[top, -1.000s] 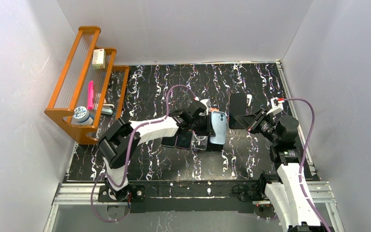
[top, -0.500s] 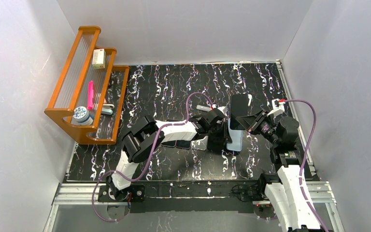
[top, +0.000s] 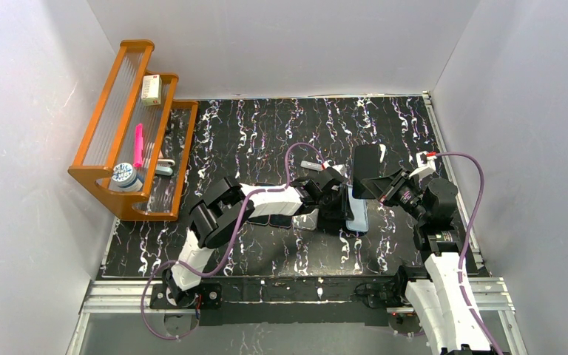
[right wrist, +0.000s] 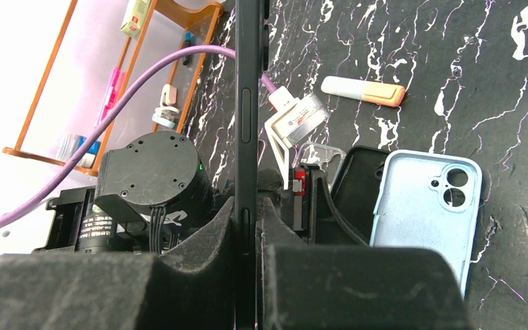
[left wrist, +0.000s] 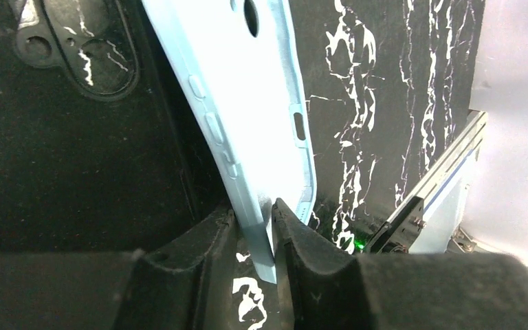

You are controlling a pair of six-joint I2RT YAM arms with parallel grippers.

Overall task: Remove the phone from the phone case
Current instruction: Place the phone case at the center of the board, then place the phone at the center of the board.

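1. The right pincer [right wrist: 247, 213] is closed on the black phone [right wrist: 248, 82]. It holds the phone edge-on above the counter [top: 266, 126].
2. The phone is out of the light-blue phone case [right wrist: 423, 206]. The case rests on the counter just beside the phone, with its camera cut-out visible.
3. The left pincer [left wrist: 256, 223] is nearly closed. Its two fingers stand slightly open around one thin side wall of the case near a corner.
4. A white-and-orange stick [right wrist: 363, 91] lies farther back on the counter.

Top: you look down from above-behind, far, whole mat [top: 266, 126].
Left wrist: very close on case [left wrist: 247, 103].
Right wrist: close, facing rack [right wrist: 185, 10]; shares case.
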